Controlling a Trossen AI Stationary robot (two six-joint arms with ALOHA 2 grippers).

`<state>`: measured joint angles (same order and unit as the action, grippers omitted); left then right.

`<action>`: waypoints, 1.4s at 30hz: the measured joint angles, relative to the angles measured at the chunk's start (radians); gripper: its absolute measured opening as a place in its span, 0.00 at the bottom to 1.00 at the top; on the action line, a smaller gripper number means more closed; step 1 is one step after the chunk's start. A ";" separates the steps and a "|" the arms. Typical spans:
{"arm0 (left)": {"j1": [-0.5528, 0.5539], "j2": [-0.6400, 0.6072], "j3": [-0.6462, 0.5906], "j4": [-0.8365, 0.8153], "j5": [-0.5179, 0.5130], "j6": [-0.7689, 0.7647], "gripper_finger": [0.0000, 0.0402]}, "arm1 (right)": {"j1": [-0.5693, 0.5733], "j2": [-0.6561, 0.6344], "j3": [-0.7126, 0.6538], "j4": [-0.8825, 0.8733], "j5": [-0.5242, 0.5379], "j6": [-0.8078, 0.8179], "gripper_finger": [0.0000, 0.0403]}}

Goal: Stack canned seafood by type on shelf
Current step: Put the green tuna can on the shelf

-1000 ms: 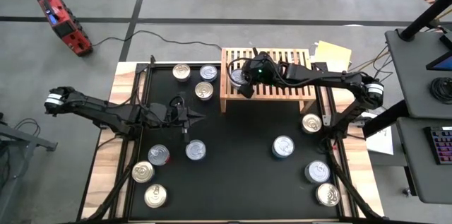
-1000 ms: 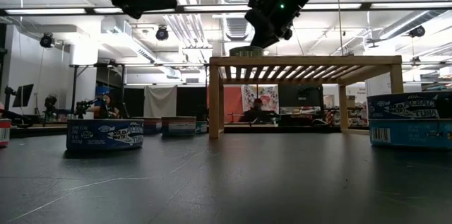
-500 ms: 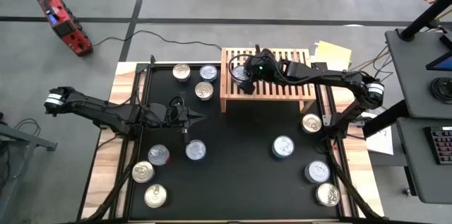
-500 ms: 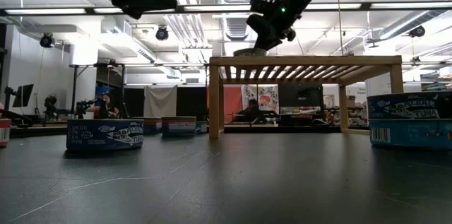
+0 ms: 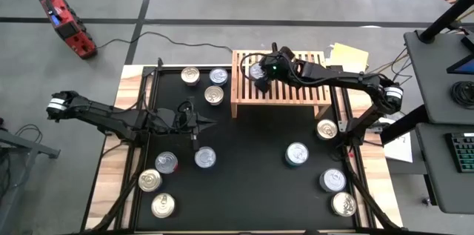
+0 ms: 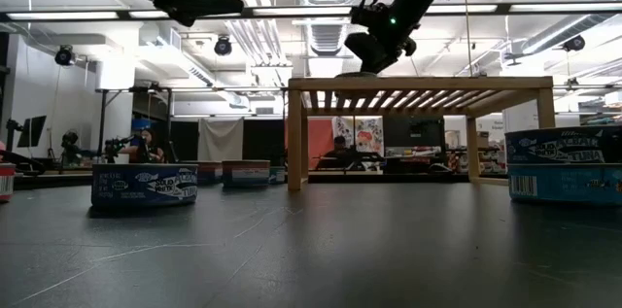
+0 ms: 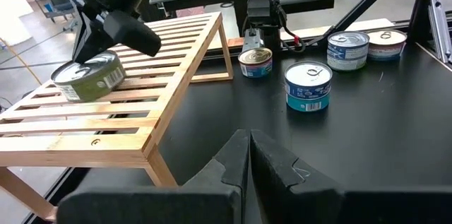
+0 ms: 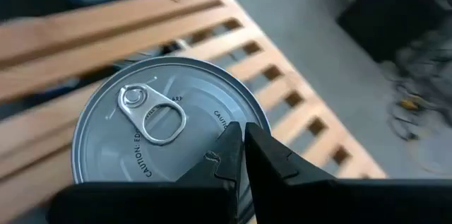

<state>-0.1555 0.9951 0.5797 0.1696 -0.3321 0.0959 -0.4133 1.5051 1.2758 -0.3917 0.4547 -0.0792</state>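
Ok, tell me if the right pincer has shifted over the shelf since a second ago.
Yes. In the high view the shut right pincer has moved from the shelf's front-left part toward its back edge, nudging the can along.

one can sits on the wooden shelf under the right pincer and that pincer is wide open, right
Not quite. The right pincer is shut, not wide open; the right wrist view shows its fingers pressed together above the lid. The rest holds: one can sits on the wooden shelf under it.
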 joint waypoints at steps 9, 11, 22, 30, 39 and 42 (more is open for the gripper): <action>0.000 0.000 0.000 0.001 0.000 0.000 0.00 | 0.000 -0.011 0.011 -0.004 0.046 -0.010 0.03; 0.000 0.000 0.000 0.004 0.000 0.000 0.00 | 0.000 -0.025 0.020 0.000 0.046 -0.011 0.03; 0.000 0.000 -0.001 0.040 0.000 0.003 0.00 | -0.129 -0.080 0.027 -0.011 -0.540 0.032 0.03; 0.000 0.000 -0.001 0.040 0.000 0.003 0.00 | -0.173 -0.049 0.016 -0.023 -0.556 0.037 0.03; 0.000 0.000 -0.001 0.040 0.000 0.004 0.00 | -0.177 -0.018 0.014 -0.017 -0.440 0.029 0.03; 0.000 0.000 -0.001 0.040 0.000 0.004 0.00 | -0.177 -0.016 0.014 -0.018 -0.383 0.026 0.03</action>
<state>-0.1556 0.9954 0.5789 0.2100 -0.3317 0.0998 -0.5900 1.4887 1.2896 -0.4095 0.0716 -0.0527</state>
